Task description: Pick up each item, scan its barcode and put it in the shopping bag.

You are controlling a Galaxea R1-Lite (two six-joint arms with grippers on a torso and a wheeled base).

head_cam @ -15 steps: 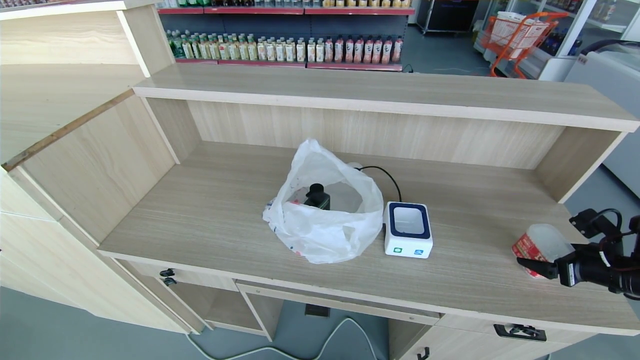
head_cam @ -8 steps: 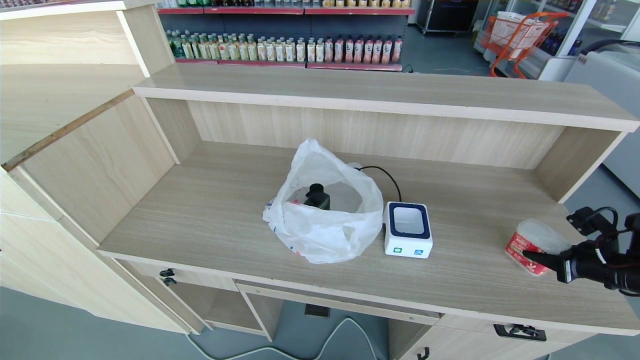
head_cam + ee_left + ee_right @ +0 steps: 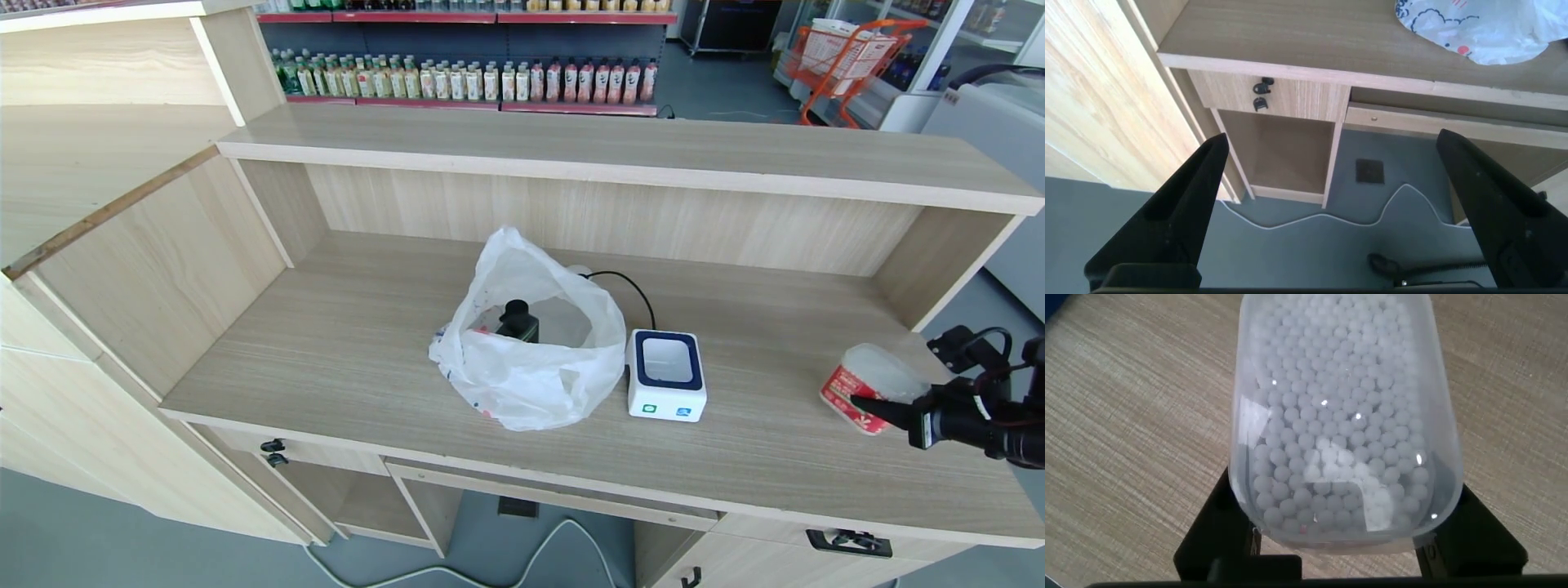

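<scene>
Already one item, a dark bottle (image 3: 517, 320), stands in the shopping bag (image 3: 531, 376) at the middle of the tabletop (image 3: 343, 359); the scanner (image 3: 666, 374) sits just beside the bag. The right gripper (image 3: 880, 394) has its fingers (image 3: 878, 408) closed around a tilted tub of white beads (image 3: 869, 377) at the right end, well apart from the scanner; I judge it is not yet scanned nor bagged. The left gripper (image 3: 1331, 204) hangs below the tabletop edge — fingers wide apart, holding nothing.

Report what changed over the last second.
The right hand, shut on the tub of white beads, carried it slightly left toward the barcode scanner and a little higher in the head view. The shopping bag and the scanner stayed put on the counter.
</scene>
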